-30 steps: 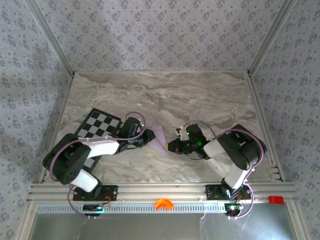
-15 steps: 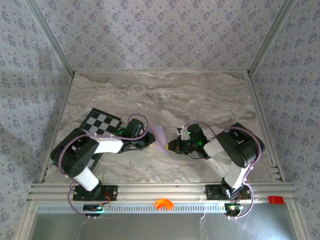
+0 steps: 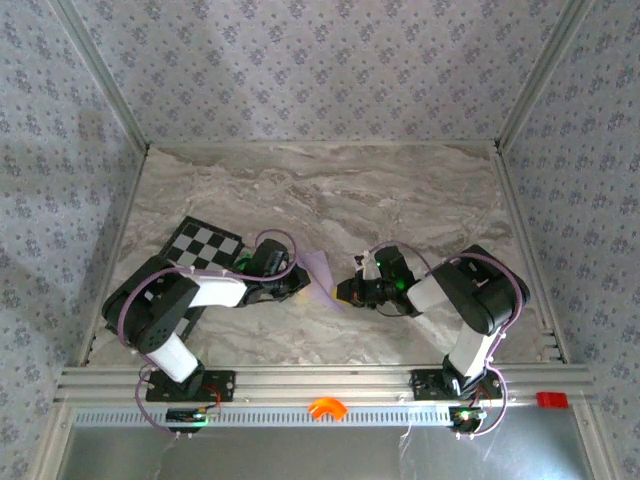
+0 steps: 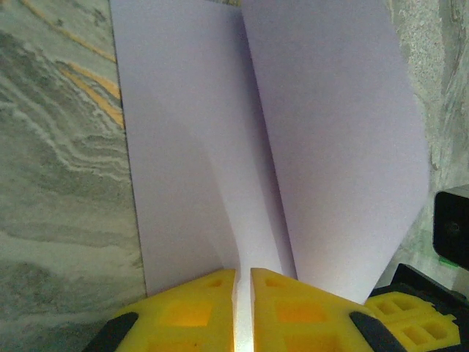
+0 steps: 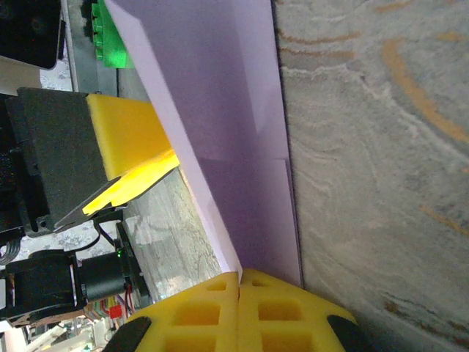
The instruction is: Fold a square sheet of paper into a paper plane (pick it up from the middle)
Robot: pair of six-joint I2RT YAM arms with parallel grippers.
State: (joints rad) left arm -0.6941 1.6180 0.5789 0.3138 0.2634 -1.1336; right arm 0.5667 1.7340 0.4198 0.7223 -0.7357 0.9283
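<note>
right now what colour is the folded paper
Pale lilac, plain; the paper shows best in the left wrist view.

A grey-veined marble table [image 3: 400,190] is carrying a black-and-white checkerboard [image 3: 200,248], lying flat and skewed near its left edge, while folded lilac paper [image 3: 320,272] is hovering at or just over its middle, whether touching being unclear.
</note>
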